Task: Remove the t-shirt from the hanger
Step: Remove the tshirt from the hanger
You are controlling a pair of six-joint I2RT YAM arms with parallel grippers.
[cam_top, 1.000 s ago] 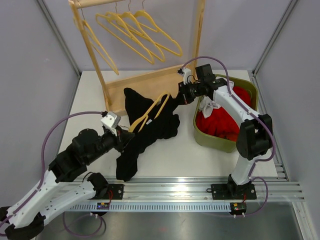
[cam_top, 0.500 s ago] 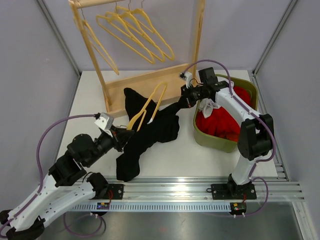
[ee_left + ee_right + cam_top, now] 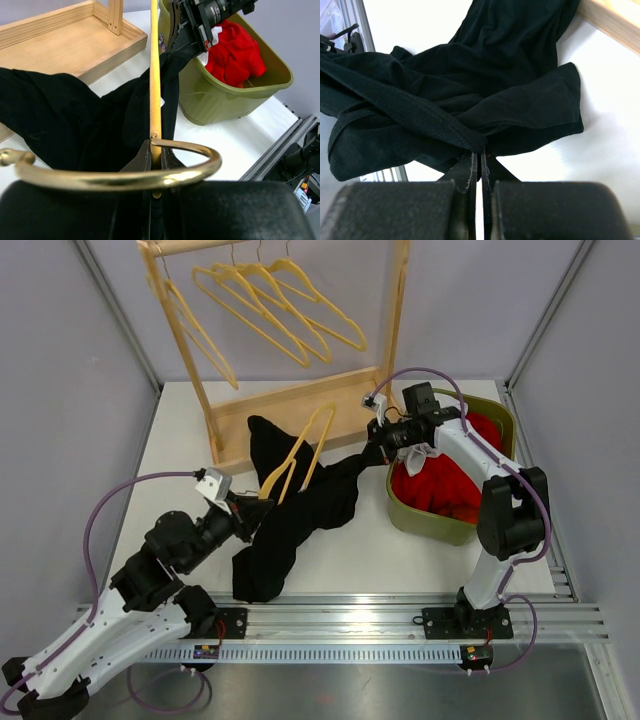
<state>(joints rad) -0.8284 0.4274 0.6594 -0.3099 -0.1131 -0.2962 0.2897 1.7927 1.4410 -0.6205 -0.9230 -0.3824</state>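
A black t-shirt (image 3: 295, 510) lies stretched across the white table, also showing in the left wrist view (image 3: 60, 115) and the right wrist view (image 3: 485, 85). A yellow wooden hanger (image 3: 297, 450) lies over its upper part. My left gripper (image 3: 247, 512) is shut on the hanger (image 3: 155, 100) at its neck, where the brass hook (image 3: 115, 175) curls in front of the jaws. My right gripper (image 3: 380, 448) is shut on the t-shirt's ribbed collar edge (image 3: 440, 127), pulling it taut toward the green bin.
A wooden rack (image 3: 290, 405) with several empty yellow hangers (image 3: 270, 300) stands at the back. A green bin (image 3: 445, 515) with red clothes (image 3: 450, 480) sits at the right, close under my right arm. Grey walls enclose the table.
My right gripper has moved slightly down and toward the front, drawing the t-shirt's edge along. The left gripper held the hanger neck nearly in place. The shirt has slid off more of the hanger.
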